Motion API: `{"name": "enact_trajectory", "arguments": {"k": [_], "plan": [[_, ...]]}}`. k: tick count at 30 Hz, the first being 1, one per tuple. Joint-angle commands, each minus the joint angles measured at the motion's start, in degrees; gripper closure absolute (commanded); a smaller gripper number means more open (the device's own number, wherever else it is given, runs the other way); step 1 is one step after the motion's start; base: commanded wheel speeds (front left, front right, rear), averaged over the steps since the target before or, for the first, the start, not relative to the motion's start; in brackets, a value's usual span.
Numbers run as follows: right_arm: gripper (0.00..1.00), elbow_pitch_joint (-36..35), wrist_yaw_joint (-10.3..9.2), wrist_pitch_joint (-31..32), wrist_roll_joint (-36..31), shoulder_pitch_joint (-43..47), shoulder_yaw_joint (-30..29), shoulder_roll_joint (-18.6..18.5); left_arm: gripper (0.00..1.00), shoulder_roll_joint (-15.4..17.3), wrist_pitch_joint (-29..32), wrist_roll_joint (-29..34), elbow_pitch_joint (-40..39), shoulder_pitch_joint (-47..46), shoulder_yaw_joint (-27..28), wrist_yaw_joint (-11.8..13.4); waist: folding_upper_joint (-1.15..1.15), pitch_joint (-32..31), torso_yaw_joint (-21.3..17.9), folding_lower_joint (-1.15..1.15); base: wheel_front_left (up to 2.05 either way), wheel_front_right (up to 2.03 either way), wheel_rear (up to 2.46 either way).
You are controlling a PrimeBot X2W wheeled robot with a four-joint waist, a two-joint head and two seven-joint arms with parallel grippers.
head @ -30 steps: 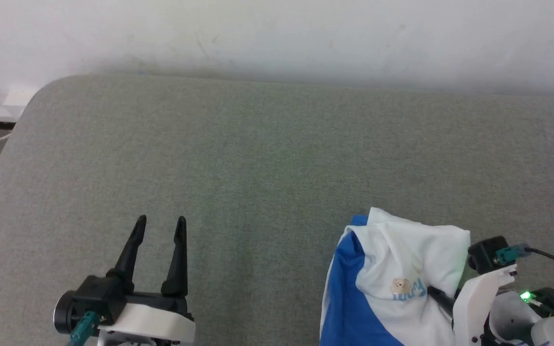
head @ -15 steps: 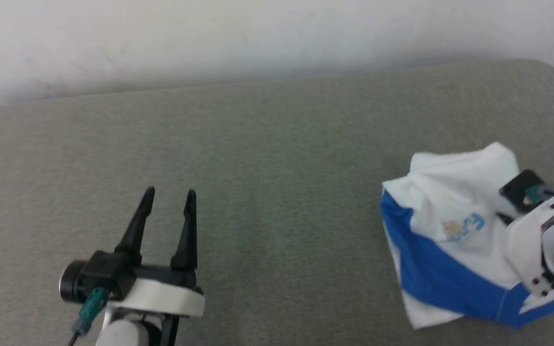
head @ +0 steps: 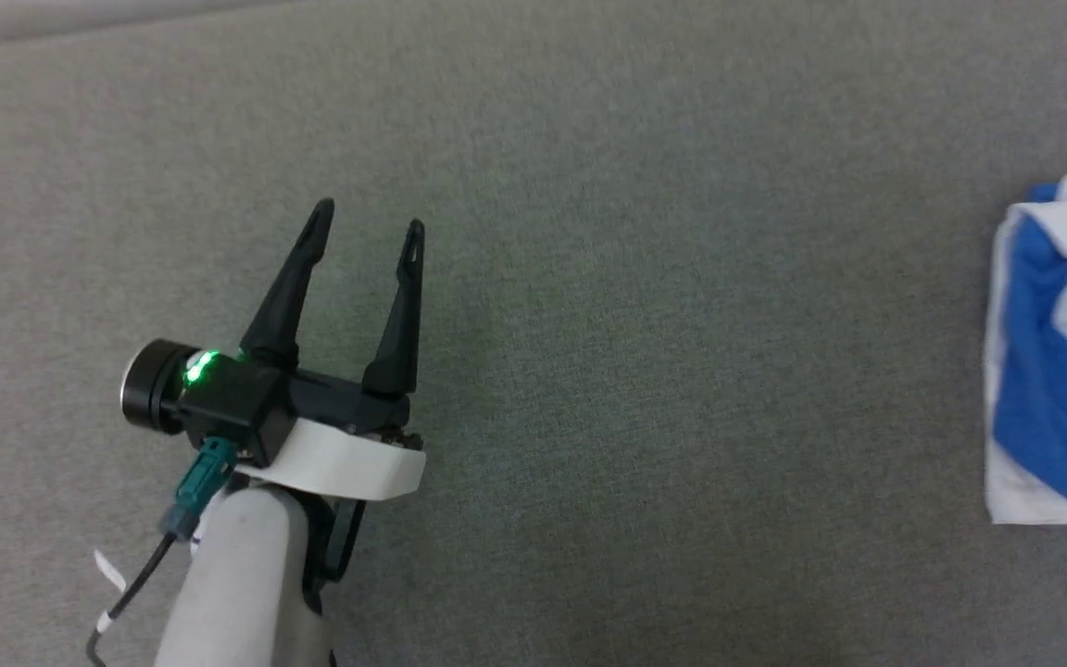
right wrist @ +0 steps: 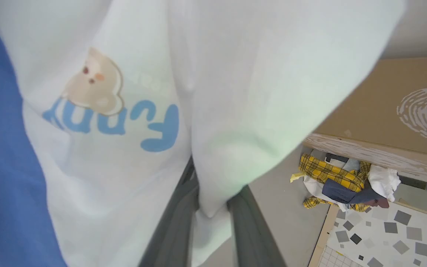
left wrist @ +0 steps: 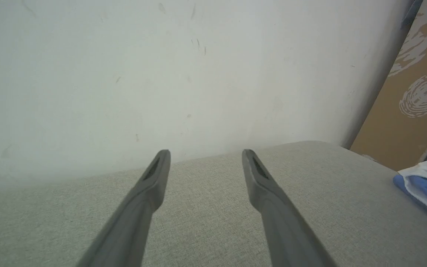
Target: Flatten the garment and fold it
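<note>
- Left claw [head: 368, 220] hangs over the grey surface [head: 635, 324], fingers spread wide, nothing between them.
- The garment [head: 1052, 371] is bunched up at 3 o'clock from that claw, well apart, cut off by the head view's right edge, white over blue.
- From the left wrist, its blue-and-white edge [left wrist: 426, 183] peeks in at 4 o'clock.
- Right claw [right wrist: 211, 202] is pinched on a white fold of the garment [right wrist: 106, 122]. Cloth drapes over its fingers, with the blue panel at 9 o'clock and the bear print at 10 o'clock.
</note>
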Motion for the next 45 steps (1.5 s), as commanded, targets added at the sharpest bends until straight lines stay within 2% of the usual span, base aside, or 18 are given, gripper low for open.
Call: {"name": "enact_trajectory", "arguments": {"k": [1, 6, 10, 16, 17, 18, 25, 33, 34, 38, 45], "plan": [[1.0, 2.92, -0.14, -1.79, -0.7, -1.04, -0.31, -0.67, 0.0, 0.99, -0.27, 1.36, -0.31, -1.6, -0.58, -0.58, 0.0, 8.67, -1.47, -0.02, 0.0, 0.0, 0.0], [1.0, 11.9, -0.14, -7.91, -3.23, -3.25, -5.58, -0.48, 0.0, 1.57, -0.27, 1.71, -0.95, -3.5, -1.5, -0.67, 0.0, 12.23, 0.1, -0.02, 0.0, 0.0, 0.0], [1.0, 16.86, -0.14, -12.4, -8.12, -4.92, -9.51, 0.02, 0.0, 1.75, -0.27, 1.83, -1.01, -4.29, -1.96, -0.71, 0.0, 13.61, 1.14, -0.02, 0.0, 0.0, 0.0], [1.0, 22.0, -0.14, -15.36, -11.51, -5.74, -12.84, 3.57, 0.0, 1.58, -0.27, 1.53, -0.53, -4.77, -2.12, -0.74, 0.0, 13.39, 2.04, -0.02, 0.0, 0.0, 0.0], [0.59, 22.51, -0.14, -15.9, -12.06, -5.91, -13.24, 3.97, 0.0, 1.57, -0.27, 1.45, -0.35, -4.73, -2.09, -0.74, 0.0, 13.02, 2.1, -0.02, 0.0, 0.0, 0.0], [0.0, 23.02, -0.14, -16.38, -12.58, -6.14, -13.79, 4.39, 0.0, 1.54, -0.27, 1.37, -0.16, -4.64, -2.04, -0.75, 0.0, 12.5, 2.13, -0.02, 0.0, 0.0, 0.0], [0.0, 23.74, -0.14, -17.3, -15.7, -7.87, -14.5, 5.57, 0.0, 1.0, -0.27, 0.38, 1.33, -2.13, -1.03, -0.76, 0.0, 5.29, 1.13, -0.02, 0.0, 0.0, 0.0], [0.0, 14.88, -0.14, -17.72, -15.56, -11.27, -14.58, 8.97, 0.0, 0.03, -0.27, -1.37, 1.09, 4.72, 1.84, -0.58, 0.0, -7.79, 0.19, -0.02, 0.0, 0.0, 0.0], [0.0, 14.88, -0.14, -17.72, -15.56, -11.27, -14.58, 8.97, 0.0, 0.03, -0.27, -1.37, 1.09, 4.72, 1.84, -0.58, 0.0, -7.79, 0.19, -0.02, 0.0, 0.0, 0.0], [0.0, 6.51, -0.14, -18.53, -14.76, -10.17, -16.87, 12.99, 0.0, -0.43, -0.27, -2.58, 0.3, 8.5, 4.56, 0.11, 0.0, -14.07, 1.5, -0.02, 0.0, 0.0, 0.0], [0.0, -5.84, -0.14, -21.95, -13.33, -3.68, -22.39, 22.29, 0.0, -0.81, -0.27, -3.35, -0.59, 12.81, 7.51, 1.68, 0.0, -19.38, 4.34, -0.02, 0.0, 0.0, 0.0]]}}
